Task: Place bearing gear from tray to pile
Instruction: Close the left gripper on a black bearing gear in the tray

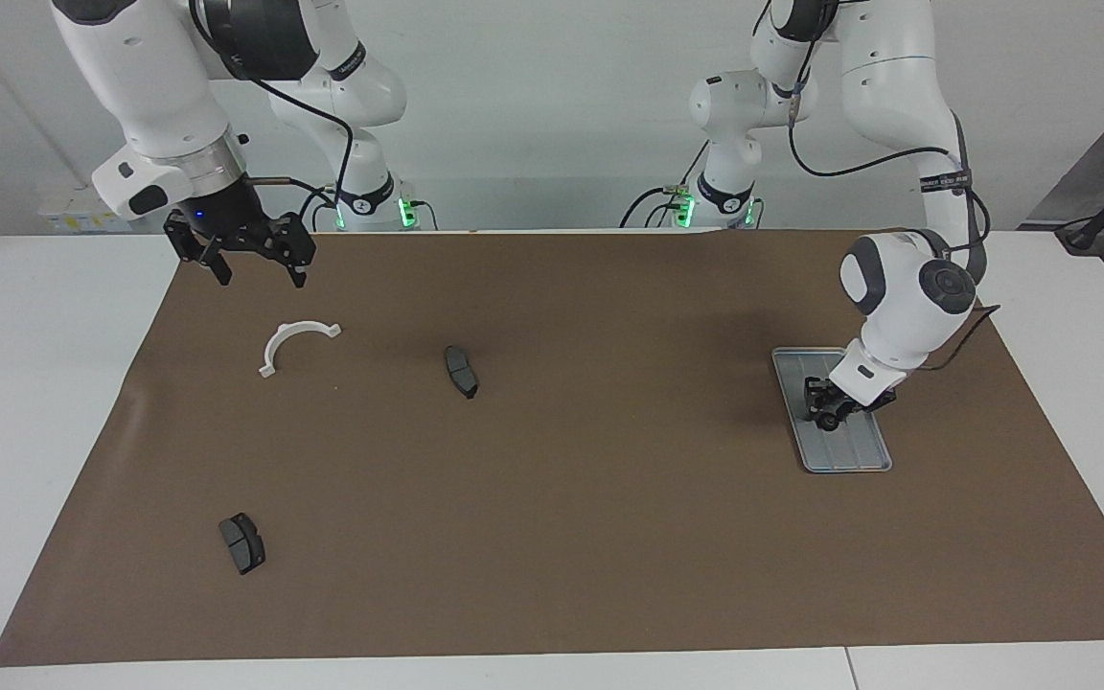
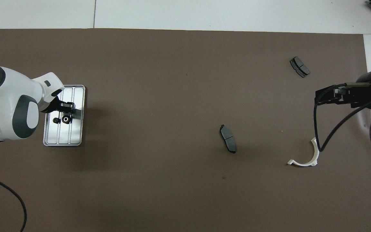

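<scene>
Bearing gear, small, black and round, is lying in the tray at the left arm's end of the brown-covered surface. Left claw is reaching down into the tray at the gear; whether its fingers are gripping it I cannot tell. In the overhead view the tray is sitting at nine o'clock, and a white bracket and two brake pads are lying scattered from the centre to the right. Right claw is waiting with fingers apart above the mat near the bracket.
</scene>
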Robot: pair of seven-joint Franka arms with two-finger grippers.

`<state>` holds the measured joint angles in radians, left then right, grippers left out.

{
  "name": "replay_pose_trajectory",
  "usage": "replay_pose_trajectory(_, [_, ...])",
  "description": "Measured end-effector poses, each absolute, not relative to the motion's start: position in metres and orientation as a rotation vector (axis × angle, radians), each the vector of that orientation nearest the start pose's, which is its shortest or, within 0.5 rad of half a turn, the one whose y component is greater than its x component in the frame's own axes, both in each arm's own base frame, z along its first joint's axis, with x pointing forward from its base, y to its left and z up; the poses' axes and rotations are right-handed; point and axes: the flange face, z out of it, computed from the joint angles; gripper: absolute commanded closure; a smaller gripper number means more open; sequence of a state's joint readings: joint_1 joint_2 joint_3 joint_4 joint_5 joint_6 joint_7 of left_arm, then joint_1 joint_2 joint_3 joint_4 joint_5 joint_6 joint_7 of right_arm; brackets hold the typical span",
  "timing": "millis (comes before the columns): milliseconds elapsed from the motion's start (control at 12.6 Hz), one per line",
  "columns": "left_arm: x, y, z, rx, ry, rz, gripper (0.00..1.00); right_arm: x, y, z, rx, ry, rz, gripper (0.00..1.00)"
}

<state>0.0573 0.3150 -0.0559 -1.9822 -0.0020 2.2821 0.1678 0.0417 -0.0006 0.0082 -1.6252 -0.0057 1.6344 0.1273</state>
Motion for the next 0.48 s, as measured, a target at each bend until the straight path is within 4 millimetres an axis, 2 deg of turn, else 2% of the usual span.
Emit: replay_pose_trajectory(475, [0.6046,0.0023,0.3066,-3.151,0.256,0.019,0.76,0.5586,0.0278,0.6046,-3.144,0.120,-0.016,0.00])
